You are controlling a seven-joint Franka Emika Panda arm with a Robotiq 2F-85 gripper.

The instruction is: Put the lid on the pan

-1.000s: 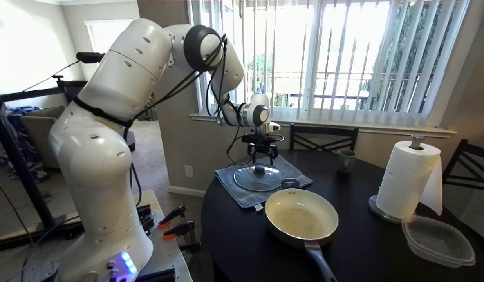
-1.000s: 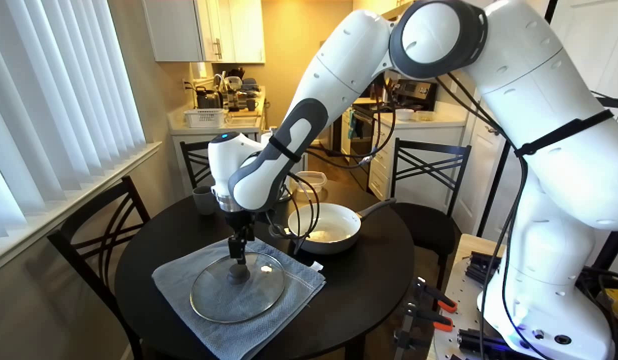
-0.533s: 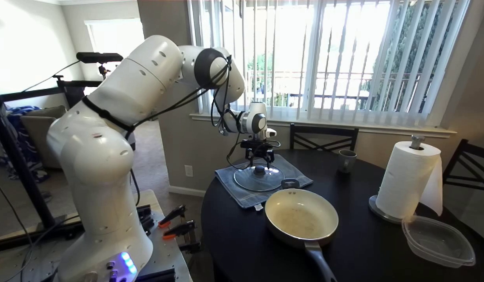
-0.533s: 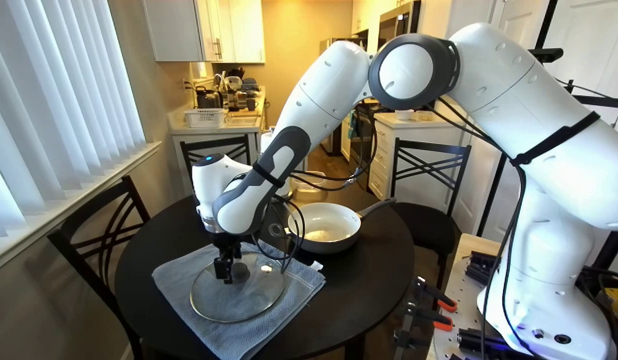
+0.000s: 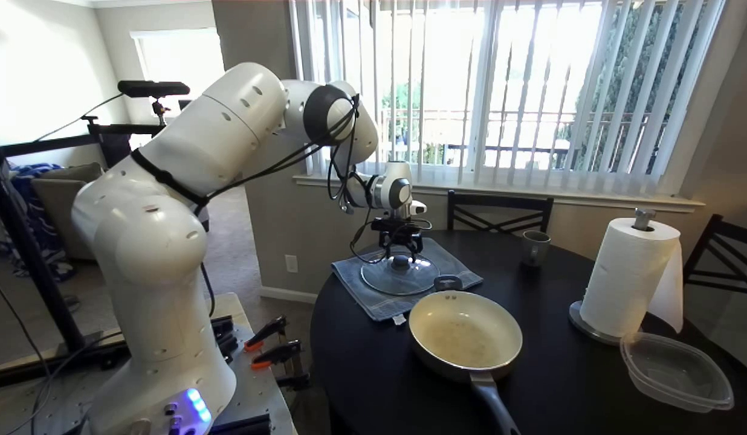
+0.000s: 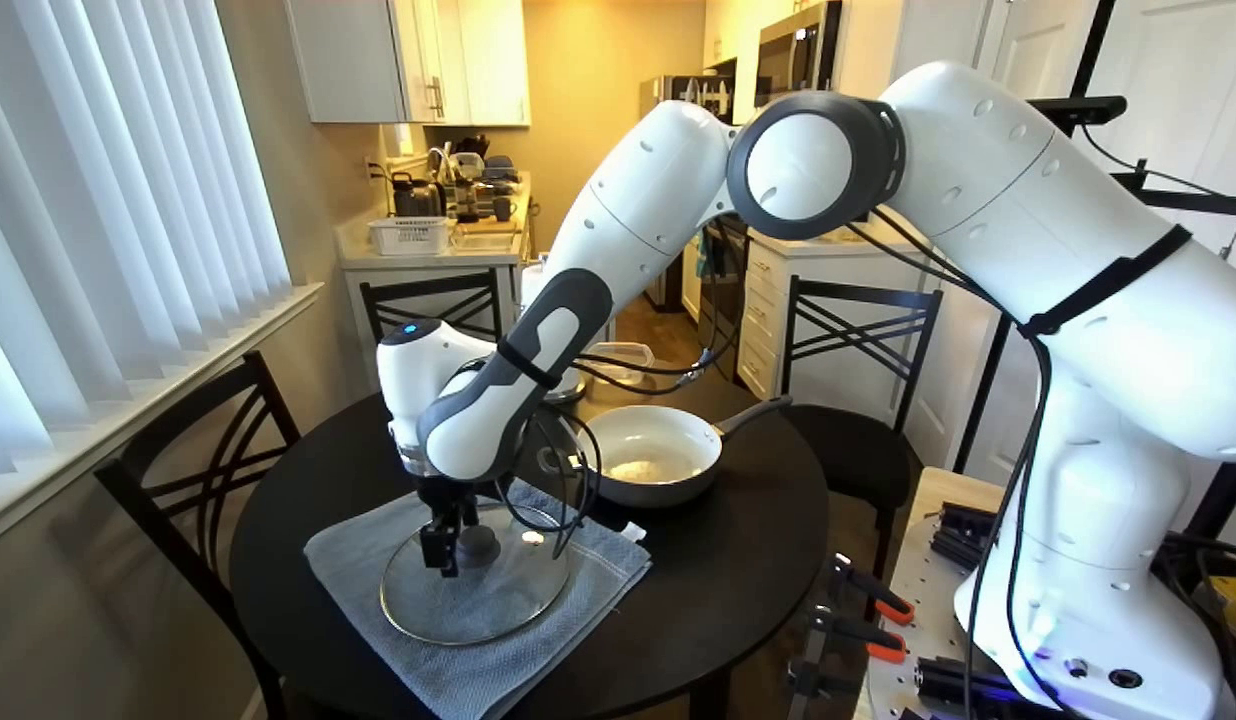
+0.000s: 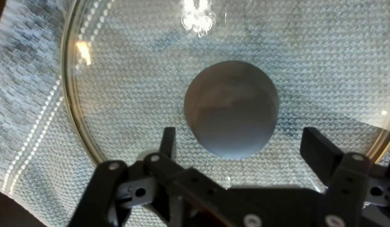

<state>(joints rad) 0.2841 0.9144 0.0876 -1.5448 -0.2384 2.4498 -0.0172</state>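
Note:
The clear glass lid (image 5: 397, 284) lies flat, knob up, on a folded blue-grey towel; it also shows in the other exterior frame (image 6: 498, 600) and in the wrist view (image 7: 128, 94). Its dark round knob (image 7: 231, 110) stands at its centre. The cream-inside pan (image 5: 464, 332) stands on the table beside the towel, uncovered, and also shows in an exterior view (image 6: 668, 485). My gripper (image 5: 401, 258) is open and low over the lid. In the wrist view the fingers (image 7: 239, 130) stand apart, one toward each side of the knob, with visible gaps. Contact with the glass cannot be told.
The towel (image 5: 376, 308) lies on the round dark table (image 5: 567, 393). A grey mug (image 5: 535, 248), a paper towel roll (image 5: 627, 278) and a clear plastic container (image 5: 675, 374) stand on the table. The pan's long handle (image 5: 494, 402) points away from the lid. Chairs surround the table.
My gripper has come down from above the lid to around its knob, moving slightly toward the window side. The fingers stay open. The lid and pan have not moved.

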